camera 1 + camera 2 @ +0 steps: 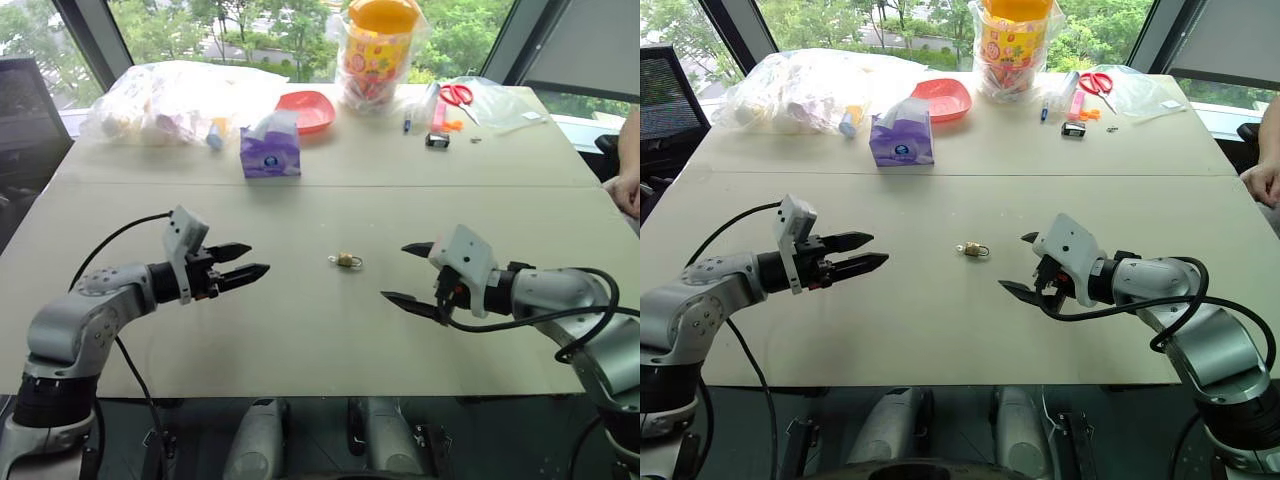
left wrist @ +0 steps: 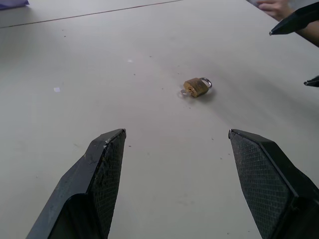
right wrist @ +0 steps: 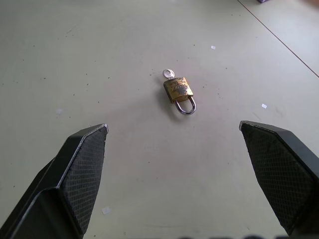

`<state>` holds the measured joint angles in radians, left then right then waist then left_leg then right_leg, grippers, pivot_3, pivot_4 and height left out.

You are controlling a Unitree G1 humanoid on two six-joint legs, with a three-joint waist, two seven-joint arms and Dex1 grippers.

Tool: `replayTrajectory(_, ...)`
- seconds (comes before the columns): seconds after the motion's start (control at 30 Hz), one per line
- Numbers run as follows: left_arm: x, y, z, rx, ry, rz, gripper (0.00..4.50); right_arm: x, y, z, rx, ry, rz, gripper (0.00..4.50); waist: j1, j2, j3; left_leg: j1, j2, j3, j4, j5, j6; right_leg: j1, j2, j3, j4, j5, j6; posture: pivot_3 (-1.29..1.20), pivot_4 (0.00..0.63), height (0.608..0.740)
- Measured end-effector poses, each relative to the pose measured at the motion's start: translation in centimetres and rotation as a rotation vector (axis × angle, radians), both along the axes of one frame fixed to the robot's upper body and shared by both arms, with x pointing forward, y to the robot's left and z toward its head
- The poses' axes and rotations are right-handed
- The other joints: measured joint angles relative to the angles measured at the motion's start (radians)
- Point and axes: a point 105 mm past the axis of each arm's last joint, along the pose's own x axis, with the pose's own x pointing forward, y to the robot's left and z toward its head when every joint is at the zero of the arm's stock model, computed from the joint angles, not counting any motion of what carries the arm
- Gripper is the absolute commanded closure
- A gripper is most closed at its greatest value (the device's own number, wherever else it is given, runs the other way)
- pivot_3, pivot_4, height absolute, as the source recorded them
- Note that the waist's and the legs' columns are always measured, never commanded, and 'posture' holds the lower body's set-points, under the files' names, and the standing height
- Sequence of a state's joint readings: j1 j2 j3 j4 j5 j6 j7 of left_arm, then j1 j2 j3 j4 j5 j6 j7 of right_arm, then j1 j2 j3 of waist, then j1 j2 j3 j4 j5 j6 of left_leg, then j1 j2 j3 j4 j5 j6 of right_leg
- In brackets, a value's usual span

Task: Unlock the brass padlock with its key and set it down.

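Windows with green trees behind them back a wide pale table point(image 1: 300, 330), whose far edge is crowded with plastic bags, a purple tissue pack point(image 1: 270, 152), a red dish point(image 1: 306, 108), a yellow tub point(image 1: 380, 45) and red scissors point(image 1: 457, 94). Near the middle of the table, well clear of every edge, the padlock point(image 1: 347, 260) lies flat on its side, with nothing touching it. A small silvery key point(image 3: 169, 74) sticks out of the end of its body opposite the shackle, so the key appears to be already seated in the lock. The left gripper point(image 1: 244, 262) hovers above the table toward the left edge, its two black fingers parted and holding nothing. The right gripper point(image 1: 408, 272) hovers toward the right edge, its fingers spread very wide, also empty. Both point inward at the padlock and stand well apart from it. Judging by this, the task is either at its start or just finished; which one cannot be settled, because the shackle looks closed in the right wrist view yet is too small to tell whether it is latched or sprung. A person's hand point(image 1: 627, 190) rests at the table's right edge, cut off by the frame.
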<state>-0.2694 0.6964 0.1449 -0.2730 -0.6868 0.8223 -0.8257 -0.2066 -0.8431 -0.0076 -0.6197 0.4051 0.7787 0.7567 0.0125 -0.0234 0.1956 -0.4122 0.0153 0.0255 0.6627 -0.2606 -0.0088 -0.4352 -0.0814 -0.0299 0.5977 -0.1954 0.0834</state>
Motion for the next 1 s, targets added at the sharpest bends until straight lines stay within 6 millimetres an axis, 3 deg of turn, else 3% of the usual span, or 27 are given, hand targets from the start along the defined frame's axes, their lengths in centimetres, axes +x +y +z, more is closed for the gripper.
replayTrajectory(0.27,0.2,-0.1,-0.2,-0.001,0.009,-0.006,1.09,0.5,-0.2,0.1,-0.005,-0.006,-0.015,0.06,0.0,0.0,0.0,0.0,0.0,0.001,0.0,0.0,0.0,0.0,0.0,0.0,0.0,0.0,0.0,0.0,0.15,0.74)
replayTrajectory(0.43,0.3,-0.4,-0.1,0.036,-0.007,-0.043,1.09,2.2,0.3,0.2,0.001,0.016,-0.052,0.06,-0.002,0.0,0.0,0.001,0.0,0.001,0.001,0.0,0.0,0.0,0.001,0.0,0.001,0.001,-0.001,0.0,0.15,0.74)
replayTrajectory(0.67,1.3,0.3,2.1,0.166,-0.064,-0.175,1.09,5.7,4.0,0.8,0.003,0.087,0.015,0.06,-0.008,0.0,0.0,0.001,0.0,0.002,0.001,0.0,0.0,-0.001,0.002,0.0,0.001,0.002,-0.002,0.0,0.15,0.74)
replayTrajectory(0.8,1.3,0.0,1.7,0.175,-0.041,-0.241,1.09,6.7,5.7,-1.1,-0.042,0.158,0.075,0.06,-0.005,0.0,0.0,-0.001,-0.001,0.002,0.001,0.0,0.001,-0.001,0.002,0.0,0.001,0.001,-0.002,0.0,0.15,0.74)
replayTrajectory(1.0,1.2,-0.3,1.4,0.188,-0.051,-0.247,1.09,7.6,6.1,-4.5,-0.121,0.226,0.119,0.06,-0.004,0.0,0.0,-0.007,-0.002,0.002,0.003,0.0,0.001,-0.005,0.001,0.0,0.001,0.003,0.001,0.0,0.15,0.74)
